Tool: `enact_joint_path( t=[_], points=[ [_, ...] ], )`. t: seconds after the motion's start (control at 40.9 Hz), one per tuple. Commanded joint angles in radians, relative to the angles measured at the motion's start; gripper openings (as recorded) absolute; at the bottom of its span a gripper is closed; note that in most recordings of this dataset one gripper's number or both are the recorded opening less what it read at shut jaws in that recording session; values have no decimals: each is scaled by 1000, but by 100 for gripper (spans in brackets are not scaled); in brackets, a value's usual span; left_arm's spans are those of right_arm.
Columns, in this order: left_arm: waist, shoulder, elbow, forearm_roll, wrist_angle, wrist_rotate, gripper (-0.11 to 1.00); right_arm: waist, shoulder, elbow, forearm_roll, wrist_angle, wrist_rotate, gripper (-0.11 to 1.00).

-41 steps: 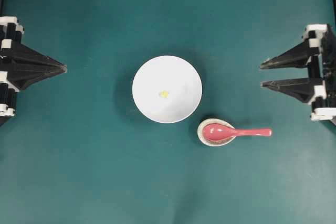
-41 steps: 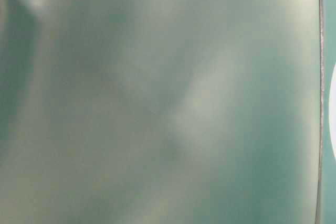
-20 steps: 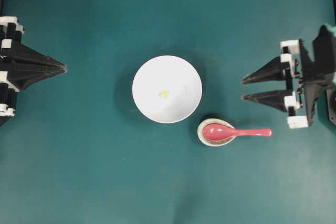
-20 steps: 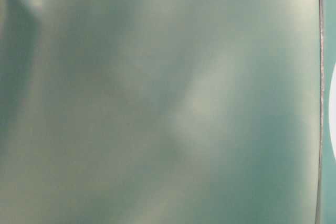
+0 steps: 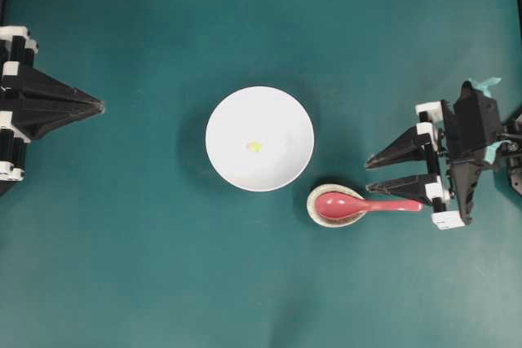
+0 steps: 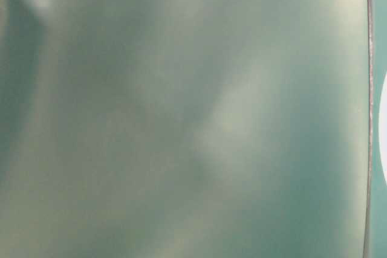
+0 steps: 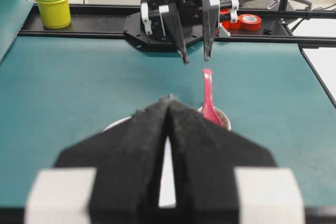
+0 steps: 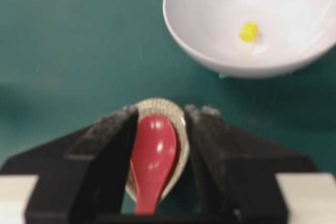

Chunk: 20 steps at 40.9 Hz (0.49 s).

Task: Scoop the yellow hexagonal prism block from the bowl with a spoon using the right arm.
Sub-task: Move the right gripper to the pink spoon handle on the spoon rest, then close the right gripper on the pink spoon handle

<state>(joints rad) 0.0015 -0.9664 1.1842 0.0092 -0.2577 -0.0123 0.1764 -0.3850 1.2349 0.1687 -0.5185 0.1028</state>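
The white bowl (image 5: 259, 116) stands mid-table with the tiny yellow hexagonal prism block (image 5: 254, 147) lying inside it. In the right wrist view the block (image 8: 249, 31) sits in the bowl (image 8: 210, 56) ahead and to the right. The pinkish-red spoon (image 5: 383, 205) rests with its head in a small speckled dish (image 5: 314, 205), handle pointing right. My right gripper (image 5: 369, 178) is open just above the handle's line, and the spoon (image 8: 153, 150) shows between its fingers, untouched. Far to the left, my left gripper (image 5: 98, 106) is shut and empty.
In the left wrist view, yellow and blue stacked cups (image 7: 51, 4) and red tape rolls (image 7: 247, 21) sit beyond the table's black far rail. The table-level view is a teal blur.
My right arm has come in from the right edge, leftward and toward the spoon's handle, its jaws still open. The left arm, bowl, block and spoon have not moved.
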Motion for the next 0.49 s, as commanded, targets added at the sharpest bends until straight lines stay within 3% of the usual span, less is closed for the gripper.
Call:
enact_joint_path(
  t=[0.0, 0.465],
  points=[
    [0, 9, -26, 2, -6, -2, -1, 23, 38, 3, 28, -61, -3, 48],
    [-2, 9, -26, 2, -6, -2, -1, 163, 225, 25, 187, -247, -3, 48]
  ],
)
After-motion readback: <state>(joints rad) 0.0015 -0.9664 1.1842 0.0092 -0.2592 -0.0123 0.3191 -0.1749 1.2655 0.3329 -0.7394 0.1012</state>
